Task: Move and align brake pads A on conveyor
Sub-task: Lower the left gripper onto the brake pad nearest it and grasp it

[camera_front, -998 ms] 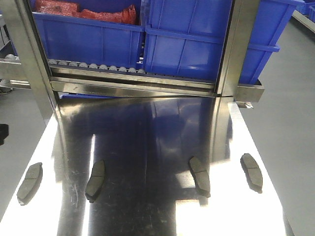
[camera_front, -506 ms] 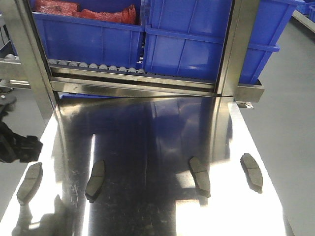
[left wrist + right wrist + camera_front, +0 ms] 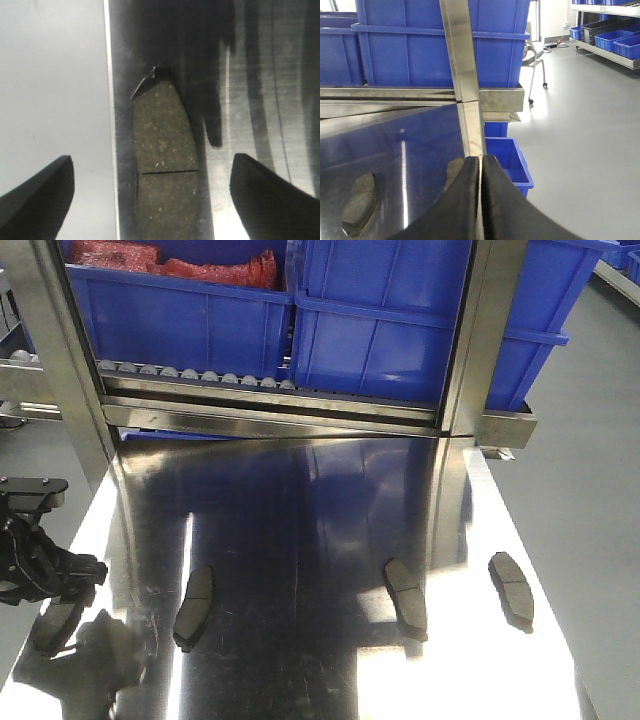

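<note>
Four dark-grey brake pads A lie in a row on a shiny steel table (image 3: pixel 300 520). My left gripper (image 3: pixel 52 583) hovers over the leftmost pad (image 3: pixel 50 628), partly hiding it. In the left wrist view this pad (image 3: pixel 162 150) lies by the table's left edge, between the open fingers (image 3: pixel 37 200) of the left gripper (image 3: pixel 152 200), which do not touch it. The other pads (image 3: pixel 194 607), (image 3: pixel 406 598), (image 3: pixel 511 589) lie free. My right gripper (image 3: pixel 480 200) is shut on nothing, above the table's right side near two pads (image 3: pixel 359 204), (image 3: pixel 454 172). The conveyor is behind the table.
Blue bins (image 3: pixel 380 330) stand on a roller rack (image 3: pixel 190 375) behind the table, between steel posts (image 3: pixel 470 340). One bin holds red parts (image 3: pixel 170 260). Grey floor lies off both table sides. A blue bin (image 3: pixel 507 160) sits on the floor at the right.
My left arm has come in from the left edge and moved down over the leftmost pad, covering part of it. The pads have not moved.
</note>
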Available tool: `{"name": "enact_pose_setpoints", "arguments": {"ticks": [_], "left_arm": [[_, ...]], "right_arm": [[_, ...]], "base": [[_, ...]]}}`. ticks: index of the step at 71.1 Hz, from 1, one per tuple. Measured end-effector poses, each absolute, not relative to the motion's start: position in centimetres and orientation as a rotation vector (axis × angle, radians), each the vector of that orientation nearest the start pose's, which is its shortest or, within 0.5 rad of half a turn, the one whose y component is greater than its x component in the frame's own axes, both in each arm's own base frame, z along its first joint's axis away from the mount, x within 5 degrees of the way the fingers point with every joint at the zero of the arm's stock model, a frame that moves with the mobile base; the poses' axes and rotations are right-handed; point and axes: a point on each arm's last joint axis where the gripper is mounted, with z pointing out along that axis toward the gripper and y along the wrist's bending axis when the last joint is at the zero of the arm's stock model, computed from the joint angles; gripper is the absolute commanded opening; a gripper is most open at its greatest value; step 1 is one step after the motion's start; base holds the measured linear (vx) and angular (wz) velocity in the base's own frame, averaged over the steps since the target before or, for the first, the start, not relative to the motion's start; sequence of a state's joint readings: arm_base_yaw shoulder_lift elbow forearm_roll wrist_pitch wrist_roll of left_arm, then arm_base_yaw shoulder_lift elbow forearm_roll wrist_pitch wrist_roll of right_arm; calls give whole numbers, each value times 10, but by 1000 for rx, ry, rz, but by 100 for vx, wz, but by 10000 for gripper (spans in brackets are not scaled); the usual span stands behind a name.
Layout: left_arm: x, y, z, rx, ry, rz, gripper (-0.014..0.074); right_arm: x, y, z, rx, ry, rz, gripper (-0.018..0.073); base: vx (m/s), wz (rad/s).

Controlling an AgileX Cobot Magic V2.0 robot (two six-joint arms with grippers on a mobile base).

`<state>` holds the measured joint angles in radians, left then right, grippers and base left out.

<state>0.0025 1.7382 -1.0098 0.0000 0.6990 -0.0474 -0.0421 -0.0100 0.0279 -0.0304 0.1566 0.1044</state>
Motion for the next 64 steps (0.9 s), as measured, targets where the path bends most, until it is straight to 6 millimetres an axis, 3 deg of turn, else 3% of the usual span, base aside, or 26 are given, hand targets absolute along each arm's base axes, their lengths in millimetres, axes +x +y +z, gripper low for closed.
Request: {"name": "enact_pose_setpoints", "arguments": {"ticks": [64], "left_arm": [[323, 1, 162, -74, 2948, -6, 572]], "right_arm": [[56, -3, 190, 100, 1655, 21, -5]], "base": [[0, 0]]}}
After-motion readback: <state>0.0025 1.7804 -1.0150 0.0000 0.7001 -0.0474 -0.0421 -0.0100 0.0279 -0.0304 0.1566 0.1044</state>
